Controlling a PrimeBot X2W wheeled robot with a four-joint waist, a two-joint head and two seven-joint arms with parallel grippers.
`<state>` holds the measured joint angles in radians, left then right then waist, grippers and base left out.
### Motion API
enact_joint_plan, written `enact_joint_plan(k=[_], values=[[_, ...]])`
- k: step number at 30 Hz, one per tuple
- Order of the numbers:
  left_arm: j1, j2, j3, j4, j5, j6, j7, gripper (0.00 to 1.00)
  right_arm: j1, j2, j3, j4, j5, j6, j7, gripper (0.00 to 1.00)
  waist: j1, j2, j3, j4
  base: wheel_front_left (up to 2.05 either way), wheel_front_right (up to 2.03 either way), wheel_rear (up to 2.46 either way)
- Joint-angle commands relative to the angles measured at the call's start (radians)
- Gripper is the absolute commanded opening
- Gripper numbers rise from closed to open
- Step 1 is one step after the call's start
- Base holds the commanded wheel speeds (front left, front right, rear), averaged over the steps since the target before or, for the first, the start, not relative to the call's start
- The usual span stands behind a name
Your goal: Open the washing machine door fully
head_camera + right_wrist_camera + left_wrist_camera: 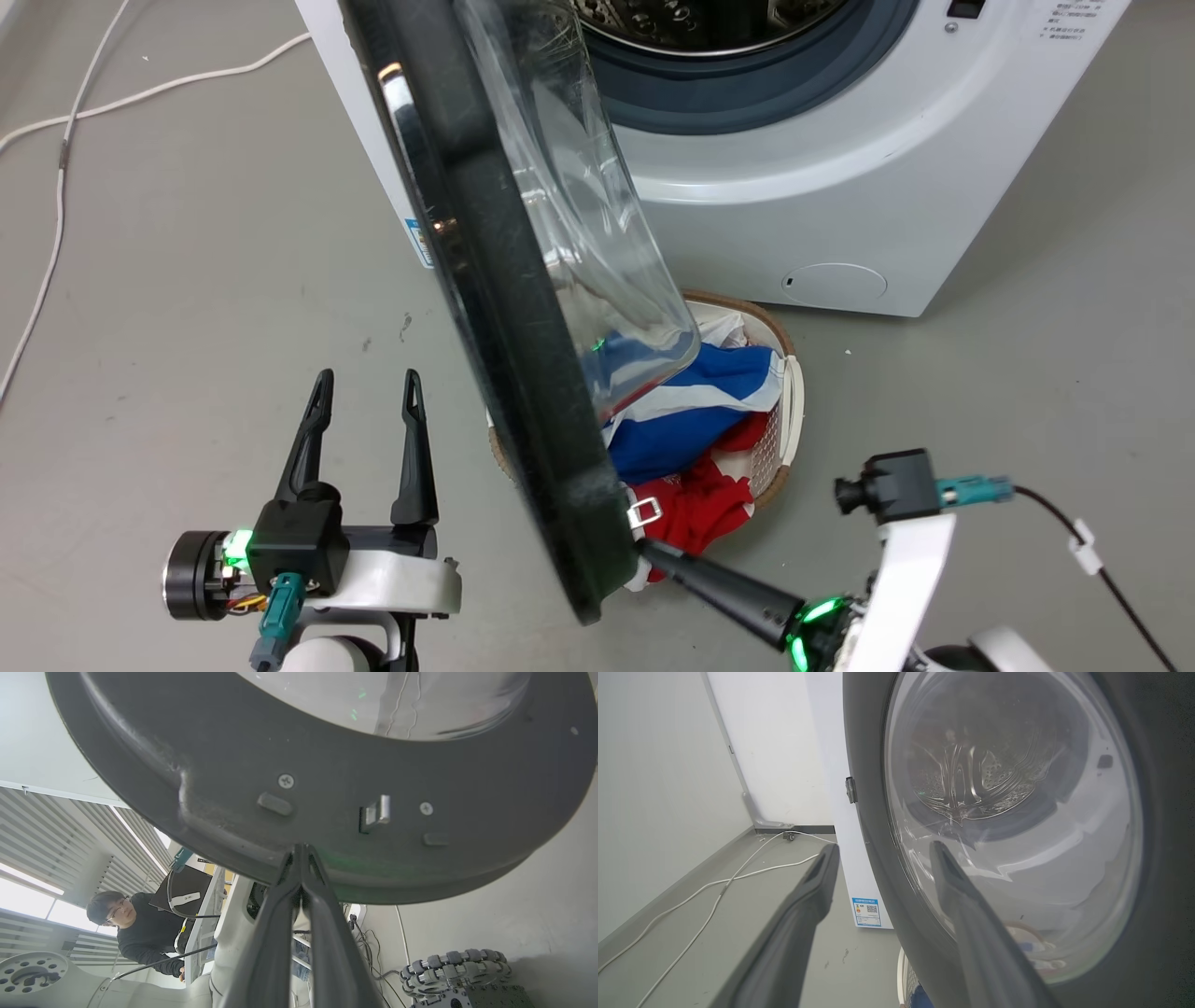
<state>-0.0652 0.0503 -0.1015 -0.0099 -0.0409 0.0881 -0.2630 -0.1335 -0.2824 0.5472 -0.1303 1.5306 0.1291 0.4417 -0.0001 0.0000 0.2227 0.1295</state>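
Two grippers sit on either side of the washing machine door (504, 327), which stands swung out from the white washing machine (840, 187) and appears nearly edge-on in the head view. The right gripper (649, 553) has its fingers pressed together with nothing between them. Its tip meets the lower rim of the door's inner side, just below the small metal latch (644, 511). In the right wrist view the joined fingers (301, 851) end against the dark inner face of the door (327, 765), with the latch (378, 812) a little ahead and to the right of the tip.

The left gripper (366, 383) has its fingers spread apart and holds nothing. In the head view it is apart from the door, which is to its right. In the left wrist view the spread gripper (882, 849) faces the door's outer side (868, 765), with the glass bowl ahead and to the right.

Beyond the right gripper, under the door, a laundry basket (789, 411) holding red, blue and white cloth stands on the floor (187, 280). The steel drum (709, 23) lies open behind it.
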Motion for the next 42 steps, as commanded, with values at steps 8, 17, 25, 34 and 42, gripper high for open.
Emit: enact_joint_plan(k=[8,17,25,34,42], values=[[0.031,0.000,0.002,0.016,-0.006,0.003,-0.003,1.00,0.034,0.015,0.016,0.013,0.020,0.003,-0.028,0.00,0.0001,0.0000,-0.045,-0.006,0.00,0.00,0.00],[0.072,0.000,0.022,0.025,0.002,-0.005,-0.003,1.00,0.099,-0.012,-0.088,-0.067,-0.035,0.003,-0.202,0.47,0.0001,0.0000,-0.111,-0.031,0.00,0.00,0.00],[0.105,0.000,0.041,0.025,0.003,-0.006,-0.003,1.00,0.115,-0.018,-0.188,-0.109,-0.169,0.003,-0.489,1.00,0.0001,0.0000,-0.151,-0.058,0.00,0.00,0.00],[0.125,0.000,0.053,0.022,0.005,-0.007,-0.003,1.00,0.113,-0.013,-0.304,-0.055,-0.450,0.003,-0.705,1.00,0.0001,0.0000,-0.175,-0.075,0.00,0.00,0.00],[0.133,0.000,0.058,0.015,0.012,-0.006,-0.003,1.00,0.146,0.115,-0.526,-0.109,-1.041,0.003,-0.706,1.00,0.0001,0.0000,-0.177,-0.083,0.00,0.00,0.00]])
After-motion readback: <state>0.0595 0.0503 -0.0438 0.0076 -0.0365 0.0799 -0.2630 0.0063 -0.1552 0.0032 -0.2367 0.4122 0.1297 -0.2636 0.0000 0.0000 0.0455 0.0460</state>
